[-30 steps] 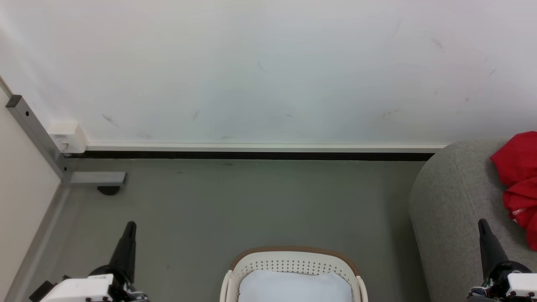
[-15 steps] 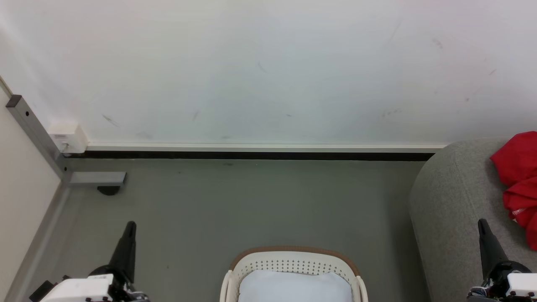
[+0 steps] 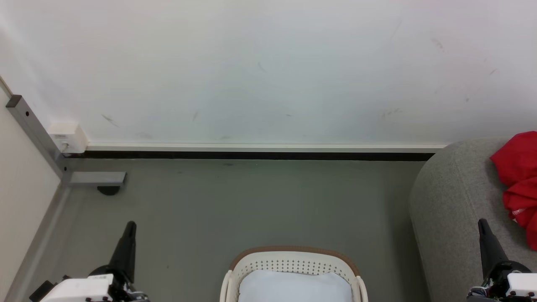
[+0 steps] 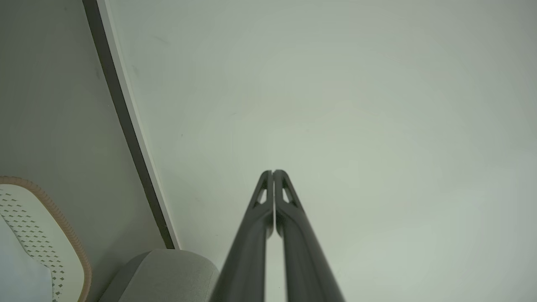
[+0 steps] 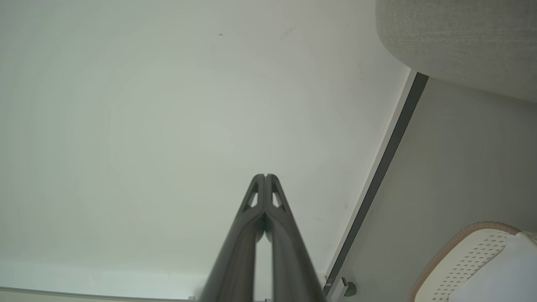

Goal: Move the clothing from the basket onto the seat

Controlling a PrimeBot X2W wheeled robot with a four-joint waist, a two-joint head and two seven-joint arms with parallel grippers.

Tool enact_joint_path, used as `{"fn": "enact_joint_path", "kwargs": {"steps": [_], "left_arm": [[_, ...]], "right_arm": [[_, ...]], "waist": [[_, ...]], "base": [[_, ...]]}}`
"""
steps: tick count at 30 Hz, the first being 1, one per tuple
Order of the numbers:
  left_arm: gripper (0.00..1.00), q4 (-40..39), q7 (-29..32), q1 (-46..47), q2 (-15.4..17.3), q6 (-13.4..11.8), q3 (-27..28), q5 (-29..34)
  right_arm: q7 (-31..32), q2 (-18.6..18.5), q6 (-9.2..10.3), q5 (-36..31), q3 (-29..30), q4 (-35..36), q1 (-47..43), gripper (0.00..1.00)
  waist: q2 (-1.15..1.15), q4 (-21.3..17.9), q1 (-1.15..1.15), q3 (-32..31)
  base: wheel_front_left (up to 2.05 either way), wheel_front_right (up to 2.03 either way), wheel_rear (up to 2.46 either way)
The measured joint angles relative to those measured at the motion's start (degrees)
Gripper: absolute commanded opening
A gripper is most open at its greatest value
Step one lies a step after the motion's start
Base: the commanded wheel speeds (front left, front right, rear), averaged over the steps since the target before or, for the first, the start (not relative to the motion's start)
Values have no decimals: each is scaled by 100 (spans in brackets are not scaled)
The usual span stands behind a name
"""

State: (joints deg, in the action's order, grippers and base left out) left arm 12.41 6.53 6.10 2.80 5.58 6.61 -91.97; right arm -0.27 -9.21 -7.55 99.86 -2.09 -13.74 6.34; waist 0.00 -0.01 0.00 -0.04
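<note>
With left fingers (image 4: 251, 235) and right fingers (image 5: 241, 243) pressed together, empty: scan basket (image 3: 293, 264) for strays before counting clothing (image 3: 518, 176) on sofa (image 3: 449, 201) done.

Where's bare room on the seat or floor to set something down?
Bare: seat strip between its rounded corner and the red clothing; floor between basket and skirting board. Crowded: seat's right side under the clothing; basket holds a pale pad.

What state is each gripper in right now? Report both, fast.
Left gripper: closed, holding nothing.
Right gripper: closed, holding nothing.
</note>
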Motion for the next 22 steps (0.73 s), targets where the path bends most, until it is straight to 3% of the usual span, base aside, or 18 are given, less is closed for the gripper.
{"fn": "enact_joint_path", "kwargs": {"steps": [22], "left_arm": [[0, 0, 0, 0, -1, 0, 0, 0]], "right_arm": [[-30, -14, 0, 14, -29, 8, 0, 0]], "waist": [[0, 0, 0, 0]], "base": [[0, 0, 0]]}}
